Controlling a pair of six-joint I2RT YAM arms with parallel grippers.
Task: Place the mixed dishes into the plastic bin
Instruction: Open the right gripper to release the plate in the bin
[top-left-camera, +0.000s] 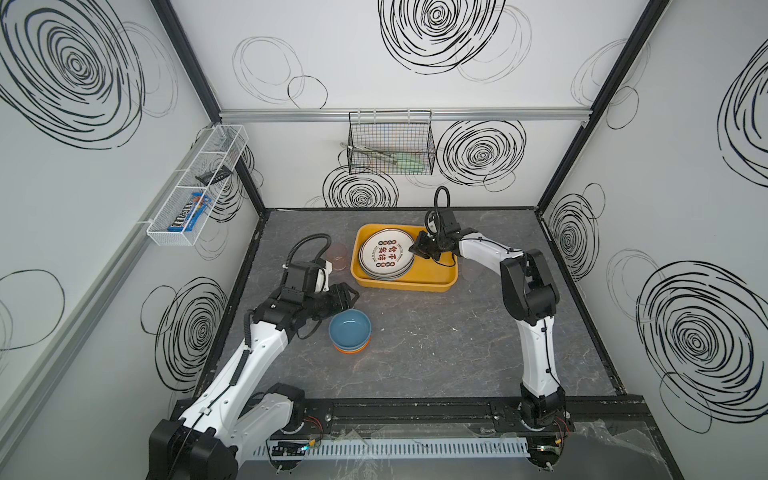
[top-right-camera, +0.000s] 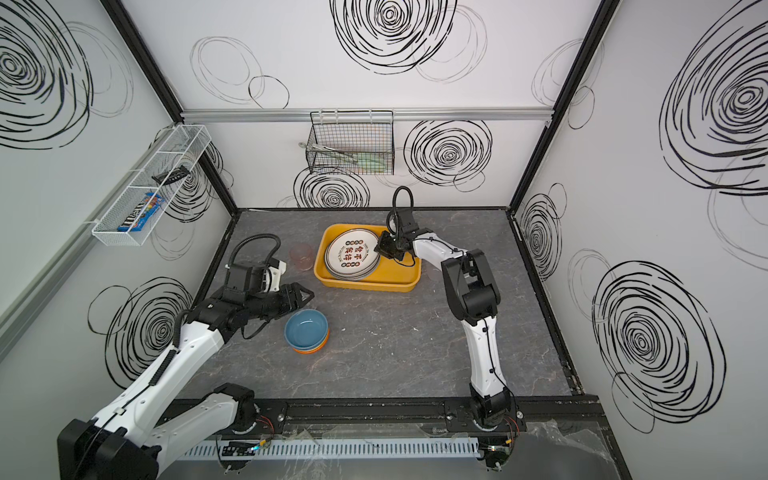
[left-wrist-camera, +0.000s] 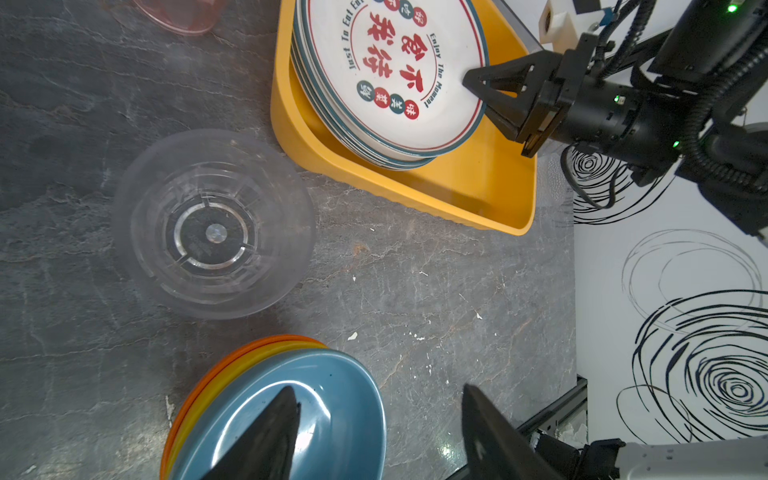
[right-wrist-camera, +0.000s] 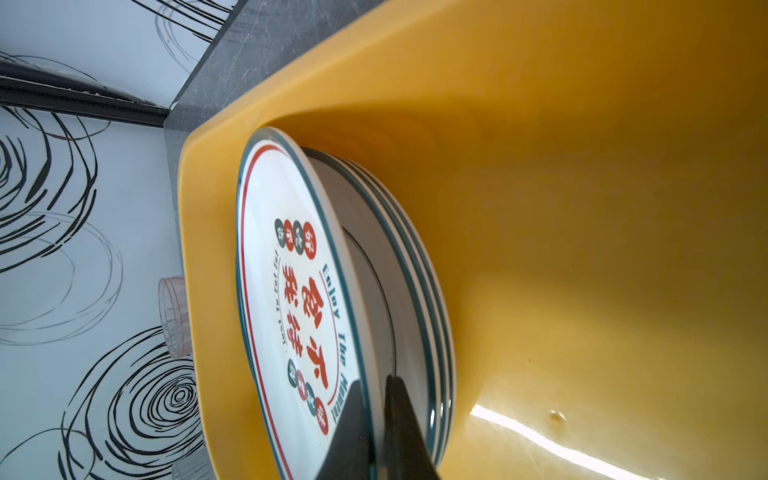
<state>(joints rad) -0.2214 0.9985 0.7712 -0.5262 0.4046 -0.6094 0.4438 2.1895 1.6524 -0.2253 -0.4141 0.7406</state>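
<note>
Several plates (top-left-camera: 384, 257) lie stacked inside the plastic bin (top-left-camera: 399, 285), filling its left half. The right tool (right-wrist-camera: 370, 386) is pressed together on the rim of the top plate (right-wrist-camera: 291, 291), one finger on the printed face and one under the lip. That gripped edge stands slightly off the plates beneath, while the far edge seems to rest on them.

The plate looks stiff, glazed and fairly heavy for a rim pinch, so it will likely tend to slip or swing. It is probably chippable too, and should be lowered gently rather than dropped. The rim is the only place to take it, since its face is flat and broad.

The left tool (left-wrist-camera: 380, 390) is spread and holds nothing, hovering over the blue bowl (top-left-camera: 350, 328), which is nested on orange bowls (top-left-camera: 351, 351) on the worktop (top-left-camera: 436, 340). These look light and smooth, and are best pinched at the wall, though one lift may bring several.

A clear cup (left-wrist-camera: 214, 224) stands between the bowls and the bin, with a pink cup (top-left-camera: 337, 257) just beside the bin's left wall. Both probably tip easily and lie close to the left arm's route. Only the bin's right half is free.
</note>
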